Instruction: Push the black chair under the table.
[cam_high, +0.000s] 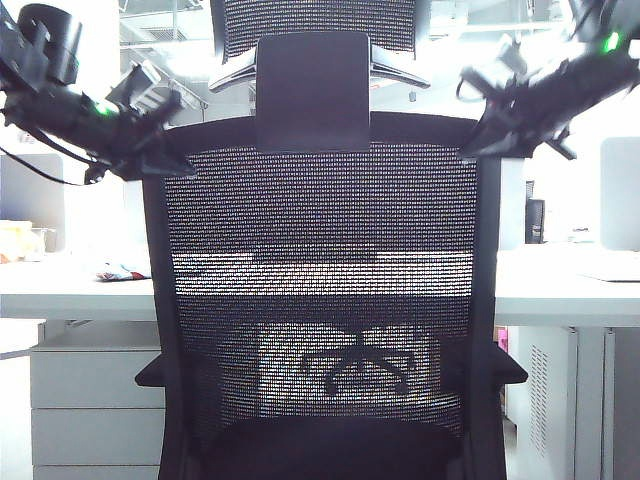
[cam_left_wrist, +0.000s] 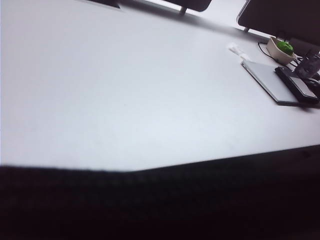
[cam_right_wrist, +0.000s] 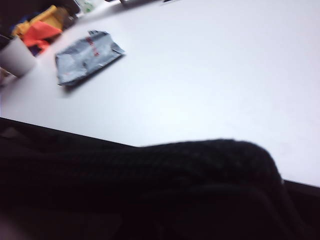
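Note:
The black chair fills the middle of the exterior view, its mesh back towards the camera and the headrest bracket above. The white table runs behind it. My left gripper rests at the back's upper left corner, and my right gripper at the upper right corner. Their jaws are closed on nothing. In the left wrist view the chair's dark edge lies before the table top. The right wrist view likewise shows the chair's mesh rim against the table.
A pale grey drawer unit stands under the table at the left. On the table lie a silver packet, a white cup, a closed laptop and a small bowl with something green.

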